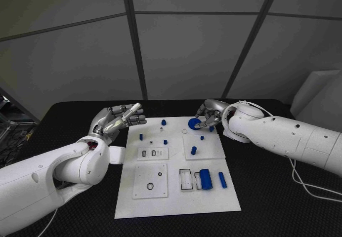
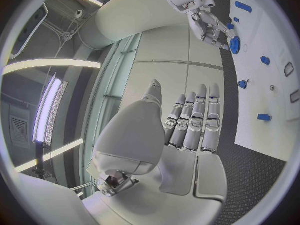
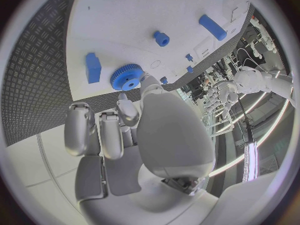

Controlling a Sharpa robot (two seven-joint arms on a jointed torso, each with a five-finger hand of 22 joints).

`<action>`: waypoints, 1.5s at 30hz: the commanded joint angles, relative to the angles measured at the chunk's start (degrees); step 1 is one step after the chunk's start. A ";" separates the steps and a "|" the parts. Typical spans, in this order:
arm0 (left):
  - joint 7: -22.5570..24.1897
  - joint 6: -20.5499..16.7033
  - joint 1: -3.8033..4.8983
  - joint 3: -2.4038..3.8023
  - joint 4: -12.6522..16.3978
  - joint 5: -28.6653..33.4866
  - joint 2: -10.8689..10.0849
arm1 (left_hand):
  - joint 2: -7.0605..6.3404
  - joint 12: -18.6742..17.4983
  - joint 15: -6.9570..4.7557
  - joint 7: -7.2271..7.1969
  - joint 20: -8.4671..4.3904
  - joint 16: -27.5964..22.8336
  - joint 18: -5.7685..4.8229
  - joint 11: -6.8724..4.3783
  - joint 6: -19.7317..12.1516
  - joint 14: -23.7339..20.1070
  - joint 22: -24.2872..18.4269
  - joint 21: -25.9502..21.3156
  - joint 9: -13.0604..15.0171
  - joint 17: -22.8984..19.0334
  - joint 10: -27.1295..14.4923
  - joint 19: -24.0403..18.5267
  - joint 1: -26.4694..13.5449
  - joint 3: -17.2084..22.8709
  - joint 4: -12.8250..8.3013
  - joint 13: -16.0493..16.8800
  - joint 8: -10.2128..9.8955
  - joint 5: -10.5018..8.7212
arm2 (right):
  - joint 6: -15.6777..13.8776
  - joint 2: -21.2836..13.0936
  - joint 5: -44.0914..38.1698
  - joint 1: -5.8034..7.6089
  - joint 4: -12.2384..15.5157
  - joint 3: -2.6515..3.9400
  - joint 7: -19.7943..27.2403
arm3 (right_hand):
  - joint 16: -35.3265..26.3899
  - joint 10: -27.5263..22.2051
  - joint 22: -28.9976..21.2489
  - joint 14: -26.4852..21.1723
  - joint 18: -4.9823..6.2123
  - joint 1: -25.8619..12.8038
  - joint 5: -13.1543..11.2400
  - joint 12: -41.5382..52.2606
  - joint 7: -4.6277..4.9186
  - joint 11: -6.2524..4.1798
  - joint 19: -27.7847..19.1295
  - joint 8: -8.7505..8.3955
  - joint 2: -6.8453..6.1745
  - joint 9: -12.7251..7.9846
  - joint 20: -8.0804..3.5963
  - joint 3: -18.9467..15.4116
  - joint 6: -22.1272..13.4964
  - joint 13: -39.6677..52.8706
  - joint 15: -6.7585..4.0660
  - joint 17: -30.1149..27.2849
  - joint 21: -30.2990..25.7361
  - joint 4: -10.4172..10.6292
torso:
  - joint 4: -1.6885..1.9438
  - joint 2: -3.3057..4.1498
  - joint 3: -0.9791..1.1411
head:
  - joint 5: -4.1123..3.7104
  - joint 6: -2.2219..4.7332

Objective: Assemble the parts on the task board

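Gleaming blue toothed gear (image 3: 127,78), round

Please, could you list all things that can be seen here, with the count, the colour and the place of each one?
task board: one, white, middle of the black table.
blue gear: one, blue, far part of the board, at the right hand's fingertips; held or only touched, I cannot tell.
blue cylinder: one, large, blue, lying on the near right part of the board.
blue bar: one, blue, lying just right of the cylinder.
small blue parts: several, blue, scattered over the far half of the board.
table: one, black, under the board.
left hand: one, silver, raised above the board's far left corner, fingers apart, holding nothing.
right hand: one, silver, at the gear.
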 commanded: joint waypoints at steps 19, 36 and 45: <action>-0.14 0.92 0.05 0.04 0.03 -0.35 0.26 | 0.70 -0.36 0.14 0.41 -0.11 -0.36 -0.58 -0.26 0.30 0.10 -0.11 -0.01 0.07 0.10 0.07 0.33 0.07 -0.20 -0.18 0.06 -0.27 -0.35 | 4.49 1.87 -3.27 0.12 -1.75 0.04 -1.98 | 1.22 1.00 2.13 4.39 -0.98 1.42 0.25 2.23 -0.25 -0.19 1.46 1.24 1.75 0.05 -0.13 1.41 1.10 2.56 0.20 6.52 1.16 -0.74 | 0.09 -0.02 0.00 | 0.17 -0.26; -0.36 1.18 0.05 0.04 -0.12 -0.35 0.39 | 0.70 -0.37 0.14 0.42 -0.11 -0.37 -0.58 -0.26 0.30 0.10 -0.11 -0.01 0.07 0.10 0.07 0.33 0.07 -0.21 -0.18 0.06 -0.28 -0.35 | -0.53 2.76 -6.01 0.11 -1.73 0.03 -1.02 | 1.72 3.86 3.74 4.49 -1.27 4.12 -4.26 7.50 -2.81 -2.32 2.42 6.18 5.77 2.00 -1.54 4.76 10.05 8.62 -1.53 7.46 1.92 -3.48 | 0.02 -0.01 0.02 | 0.22 -0.16; -0.71 1.45 0.04 0.04 -0.17 -0.35 0.41 | 0.73 -0.44 0.14 0.45 -0.11 -0.43 -0.59 -0.24 0.31 0.09 -0.13 -0.03 0.07 0.11 0.00 0.31 0.04 -0.25 -0.20 0.05 -0.30 -0.35 | -6.03 2.48 -8.04 0.09 0.18 0.03 0.73 | 1.91 4.56 4.62 4.58 -1.47 4.62 -3.62 8.71 -3.04 -2.57 3.03 6.33 5.71 2.25 -1.88 5.82 10.44 10.03 -1.79 7.89 2.30 -4.39 | 0.07 -0.05 0.02 | 0.28 -0.18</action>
